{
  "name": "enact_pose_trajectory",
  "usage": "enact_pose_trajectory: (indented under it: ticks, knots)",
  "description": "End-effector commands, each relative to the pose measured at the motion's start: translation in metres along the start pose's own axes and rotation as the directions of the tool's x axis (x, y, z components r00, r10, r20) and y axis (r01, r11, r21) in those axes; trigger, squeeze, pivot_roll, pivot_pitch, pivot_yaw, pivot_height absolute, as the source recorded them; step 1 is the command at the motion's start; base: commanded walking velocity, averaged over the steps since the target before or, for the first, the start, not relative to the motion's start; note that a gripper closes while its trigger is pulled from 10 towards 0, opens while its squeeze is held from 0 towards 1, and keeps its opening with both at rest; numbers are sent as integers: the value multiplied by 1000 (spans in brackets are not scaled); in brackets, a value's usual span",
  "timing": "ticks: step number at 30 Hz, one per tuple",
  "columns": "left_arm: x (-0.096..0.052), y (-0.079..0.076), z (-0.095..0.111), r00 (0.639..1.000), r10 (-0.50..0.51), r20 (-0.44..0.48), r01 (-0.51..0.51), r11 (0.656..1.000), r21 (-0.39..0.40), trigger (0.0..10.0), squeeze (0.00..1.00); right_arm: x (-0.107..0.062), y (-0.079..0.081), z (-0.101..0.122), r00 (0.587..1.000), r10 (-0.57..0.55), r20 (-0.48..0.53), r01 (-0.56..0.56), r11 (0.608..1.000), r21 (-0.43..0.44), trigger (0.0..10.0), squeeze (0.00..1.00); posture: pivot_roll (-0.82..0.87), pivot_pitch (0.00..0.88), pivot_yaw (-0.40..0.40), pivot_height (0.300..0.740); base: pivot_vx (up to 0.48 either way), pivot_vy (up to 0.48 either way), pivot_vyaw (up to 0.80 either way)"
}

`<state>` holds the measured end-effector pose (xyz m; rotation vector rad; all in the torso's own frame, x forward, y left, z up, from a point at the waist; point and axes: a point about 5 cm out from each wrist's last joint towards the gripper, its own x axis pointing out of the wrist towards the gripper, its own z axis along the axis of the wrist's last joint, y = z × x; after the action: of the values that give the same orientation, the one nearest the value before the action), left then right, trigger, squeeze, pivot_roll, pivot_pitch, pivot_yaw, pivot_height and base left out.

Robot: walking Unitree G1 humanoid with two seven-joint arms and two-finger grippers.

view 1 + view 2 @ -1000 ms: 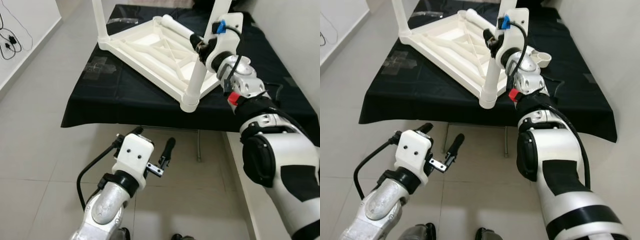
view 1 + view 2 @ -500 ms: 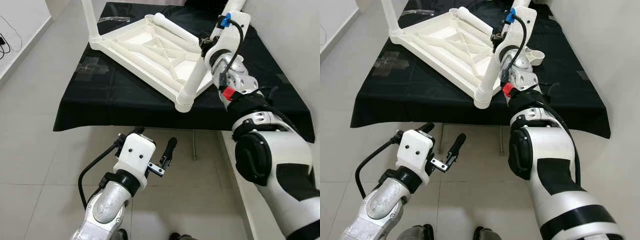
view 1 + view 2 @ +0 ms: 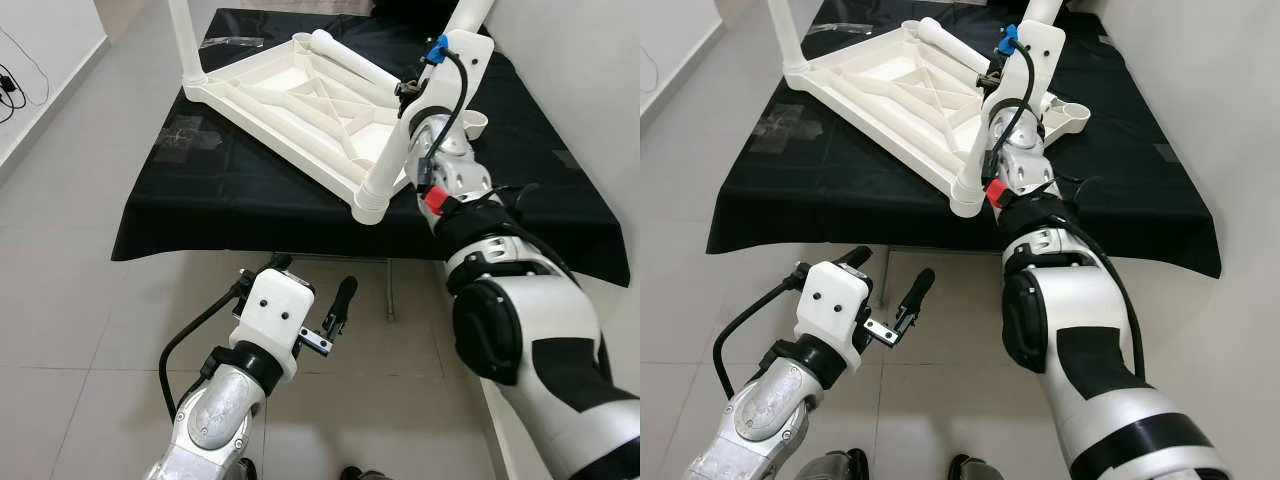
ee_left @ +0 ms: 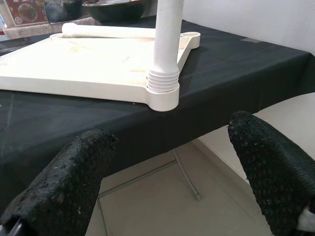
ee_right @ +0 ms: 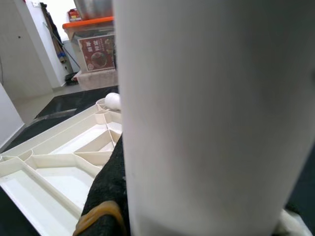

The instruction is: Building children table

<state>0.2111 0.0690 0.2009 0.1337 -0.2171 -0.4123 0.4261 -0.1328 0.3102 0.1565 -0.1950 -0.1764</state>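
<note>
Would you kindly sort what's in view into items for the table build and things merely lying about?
For the build: upturned white tabletop; fitted corner leg; loose leg lying on it; upright far-left leg.
Lying about: black cloth; clear tape patch; wall cables.

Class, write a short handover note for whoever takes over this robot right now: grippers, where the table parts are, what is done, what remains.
Right gripper: shut on the near-corner leg, which stands in its socket.
Left gripper: open, idle, held up in front of the black-covered bench.
Tabletop: upside down on the bench.
Done: far-left leg and near-corner leg stand upright.
Left: a loose leg lies across the tabletop; the right-hand socket is empty. Whether the near leg is fully seated cannot be told.
</note>
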Motion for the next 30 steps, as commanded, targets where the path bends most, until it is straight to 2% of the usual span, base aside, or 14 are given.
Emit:
enact_pose_trajectory:
  ticks: [1, 6, 10, 16, 18, 20, 22, 24, 26, 29, 30]
  knots:
    - [-2, -1, -2, 1000, 0, -11, 0, 1000, 1, 10000, 0, -12, -14, -62, 977, -64, -202, 34, 988, -153, 10000, 0, 122, 213, -60, 740, 0, 0, 0]
    - [-1, -1, -2, 1000, 0, -9, 0, 1000, 2, 10000, 0, -18, 2, -74, 963, 75, -258, -131, 970, -204, 10000, 0, 120, 219, -62, 740, 0, 0, 0]
    - [-1, 0, -1, 1000, 5, -8, -5, 1000, 1, 10000, 0, -18, 1, -75, 962, 67, -264, -130, 964, -230, 10000, 0, 120, 219, -62, 740, 0, 0, 0]
    - [-1, -2, 0, 1000, 2, -5, -2, 1000, 2, 10000, 0, -17, -2, -72, 974, -16, -225, -38, 971, -237, 10000, 0, 118, 226, -66, 740, 0, 0, 0]
    - [-1, -2, 0, 1000, 2, -5, -2, 1000, 1, 10000, 0, -17, 1, -70, 978, -3, -209, -51, 967, -251, 10000, 0, 118, 229, -66, 740, 0, 0, 0]
    - [-1, -1, 0, 1000, 3, -6, -3, 1000, 1, 10000, 0, -19, 13, -66, 984, 58, -167, -103, 955, -280, 10000, 0, 119, 230, -66, 740, 0, 0, 0]
    - [-1, -1, 0, 1000, 4, -6, -4, 1000, 3, 10000, 0, -20, 18, -65, 981, 98, -166, -138, 957, -253, 10000, 0, 118, 231, -66, 740, 0, 0, 0]
    - [-1, 0, 0, 1000, 8, -8, -8, 1000, 5, 10000, 0, -23, 35, -61, 954, 245, -173, -269, 955, -129, 10000, 0, 117, 232, -69, 740, 0, 0, 0]
    - [-1, 0, 0, 1000, 8, -8, -8, 1000, 5, 10000, 0, -23, 39, -60, 945, 279, -171, -298, 950, -97, 10000, 0, 117, 232, -69, 740, 0, 0, 0]
    - [-1, 0, -1, 1000, 9, -9, -9, 1000, 5, 10000, 0, -20, 37, -53, 936, 311, -165, -329, 940, -92, 10000, 0, 116, 234, -69, 740, 0, 0, 0]
    - [-1, 0, -1, 1000, 10, -10, -10, 1000, 6, 10000, 0, -18, 35, -52, 931, 318, -181, -343, 930, -130, 10000, 0, 118, 234, -68, 740, 0, 0, 0]
